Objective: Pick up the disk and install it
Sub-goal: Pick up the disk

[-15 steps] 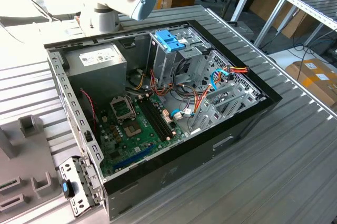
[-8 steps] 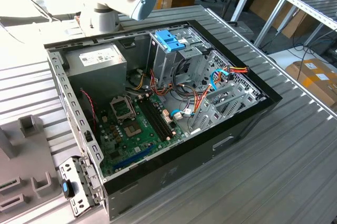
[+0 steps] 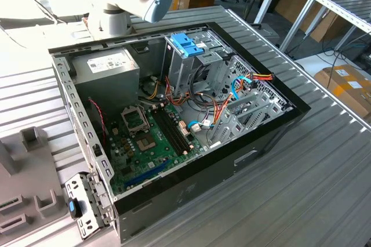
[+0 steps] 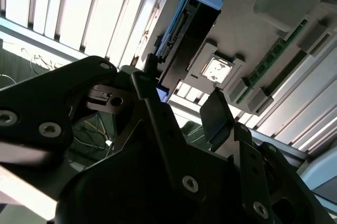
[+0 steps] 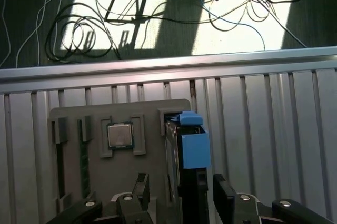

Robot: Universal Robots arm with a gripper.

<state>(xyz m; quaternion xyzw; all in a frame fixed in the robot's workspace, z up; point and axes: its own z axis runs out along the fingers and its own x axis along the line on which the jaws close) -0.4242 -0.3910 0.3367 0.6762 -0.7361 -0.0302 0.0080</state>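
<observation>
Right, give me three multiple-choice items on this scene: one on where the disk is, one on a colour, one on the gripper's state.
1. Where is the disk?
A. On edge in a slot of the grey tray
B. Inside the computer case
C. Flat on the floor

2. What colour are the disk's carrier rails?
A. Red
B. Yellow
C. Light blue

3. How is the gripper?
A. Shut on the disk
B. Open, holding nothing
C. Shut on the processor chip

Answers:
1 A: in the first wrist view the disk stands upright in the grey tray.
2 C: the carrier rails show light blue in both wrist views.
3 B: in the second wrist view the fingers stand apart with nothing between them.
</observation>
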